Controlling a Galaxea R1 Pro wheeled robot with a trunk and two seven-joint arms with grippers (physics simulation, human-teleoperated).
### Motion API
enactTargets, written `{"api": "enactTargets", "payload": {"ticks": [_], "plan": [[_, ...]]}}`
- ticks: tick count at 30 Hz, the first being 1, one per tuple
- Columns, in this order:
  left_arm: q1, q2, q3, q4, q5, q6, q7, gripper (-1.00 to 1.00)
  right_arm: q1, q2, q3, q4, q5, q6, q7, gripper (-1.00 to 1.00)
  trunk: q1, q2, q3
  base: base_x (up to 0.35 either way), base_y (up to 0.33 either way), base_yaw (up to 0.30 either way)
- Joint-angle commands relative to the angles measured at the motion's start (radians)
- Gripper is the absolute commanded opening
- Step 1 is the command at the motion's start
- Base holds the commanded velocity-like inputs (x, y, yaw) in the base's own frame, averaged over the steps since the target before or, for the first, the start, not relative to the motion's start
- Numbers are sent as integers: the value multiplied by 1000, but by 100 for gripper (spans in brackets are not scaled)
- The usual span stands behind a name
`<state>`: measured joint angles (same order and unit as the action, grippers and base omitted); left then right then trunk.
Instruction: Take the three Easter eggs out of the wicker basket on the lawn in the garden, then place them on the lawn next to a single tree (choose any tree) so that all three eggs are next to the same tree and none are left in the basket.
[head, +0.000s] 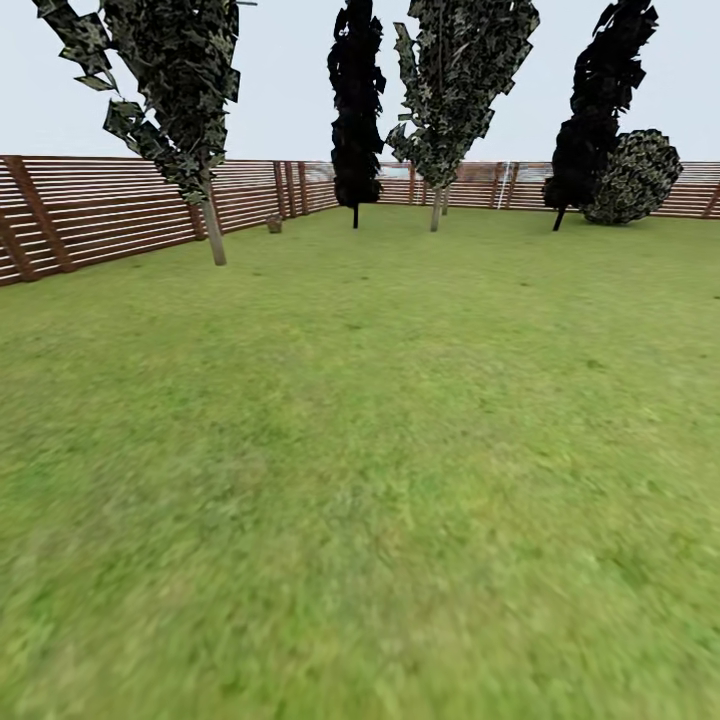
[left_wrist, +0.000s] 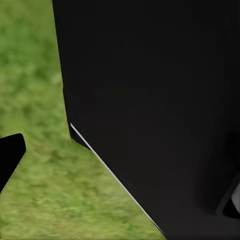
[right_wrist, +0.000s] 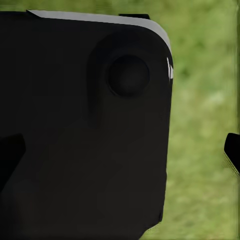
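The head view looks across the lawn (head: 360, 480), a wide stretch of mottled green grass that runs from the near foreground to the far fence (head: 100, 205). The fence is brown, made of horizontal slats, and it closes the garden along the left side and the far edge.

A small tan-brown object (head: 274, 223) sits on the grass at the far left, just in front of the fence corner. It may be the wicker basket, but it is too small to tell, and no eggs can be made out.

Two trees with pale trunks and angular green-black foliage stand on the lawn: the left tree (head: 212, 230) leans near the left fence, close to the small tan object, and the middle tree (head: 437, 205) stands farther back towards the centre. Between them rises a narrow dark cypress (head: 356, 110). A second cypress (head: 595, 120) stands at the far right, with a round dark bush (head: 632, 178) just beside it.

In the left wrist view a large black body panel (left_wrist: 160, 110) lies close to the camera, with grass beside it and one dark fingertip (left_wrist: 10, 155) at the edge. The right wrist view shows another black panel (right_wrist: 85, 130) with a round boss, over grass, and a dark fingertip (right_wrist: 232, 150) at the edge. How far either set of jaws stands open cannot be told, and nothing is seen held in them.
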<state>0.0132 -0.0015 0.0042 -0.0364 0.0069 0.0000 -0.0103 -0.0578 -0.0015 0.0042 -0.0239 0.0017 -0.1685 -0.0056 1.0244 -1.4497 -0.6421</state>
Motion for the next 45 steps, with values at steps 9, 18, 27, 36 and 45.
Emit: {"api": "enactTargets", "payload": {"ticks": [9, 18, 27, 36, 45], "plan": [[1, 0, 0, -2, 1, 0, -1, 100, 0, 0, 0, 1, 0, -3, -1, 100, 1, 0, -1, 340, 0, 0], [1, 0, 0, -2, 1, 0, -2, 100, 0, 0, 0, 1, 0, -3, -1, 100, 1, 0, -1, 341, 0, 0], [1, 0, 0, -2, 1, 0, -1, 100, 0, 0, 0, 1, 0, -3, -1, 100, 1, 0, -1, 340, 0, 0], [1, 0, 0, -2, 1, 0, -1, 100, 0, 0, 0, 1, 0, -3, -1, 100, 1, 0, -1, 340, 0, 0], [1, 0, 0, -2, 1, 0, -1, 100, 0, 0, 0, 1, 0, -3, -1, 100, 1, 0, -1, 340, 0, 0]]}}
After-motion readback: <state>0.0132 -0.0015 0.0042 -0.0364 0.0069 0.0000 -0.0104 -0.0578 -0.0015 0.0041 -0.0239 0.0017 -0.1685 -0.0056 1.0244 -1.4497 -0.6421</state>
